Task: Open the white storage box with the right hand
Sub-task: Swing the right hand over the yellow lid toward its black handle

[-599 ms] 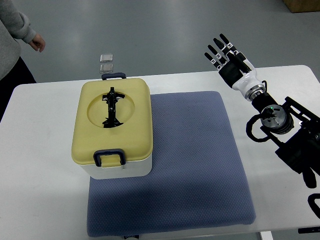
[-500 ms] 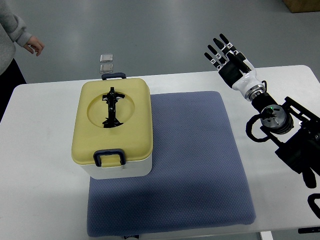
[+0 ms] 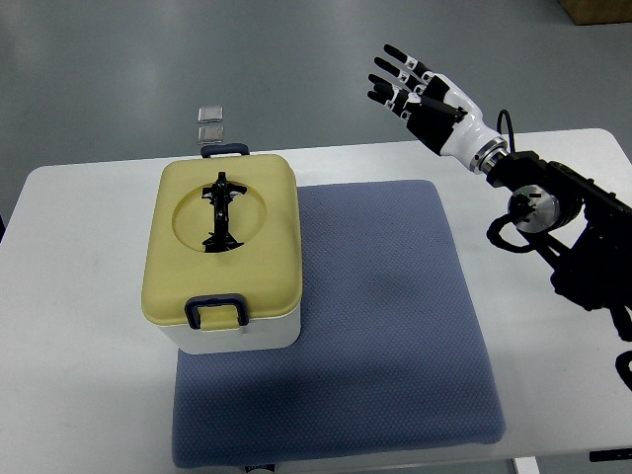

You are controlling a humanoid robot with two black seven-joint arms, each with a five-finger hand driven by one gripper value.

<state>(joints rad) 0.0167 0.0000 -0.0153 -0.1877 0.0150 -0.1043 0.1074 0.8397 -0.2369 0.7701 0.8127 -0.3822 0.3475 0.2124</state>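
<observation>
Risk: right hand point(image 3: 423, 91), fingers point(image 3: 390, 71) spread and well apart from the closed storage box point(image 3: 222, 252), could shove it off the mat point(image 3: 375, 316) unlatched.

Right hand point(image 3: 423, 94): black jointed fingers point(image 3: 395, 51) with white segments near the tips, black palm, white cuff ending in a silver metal ring. Behind it, black angular arm housing point(image 3: 583, 237) with a round grey joint disc and looping black cables point(image 3: 506, 237).
</observation>
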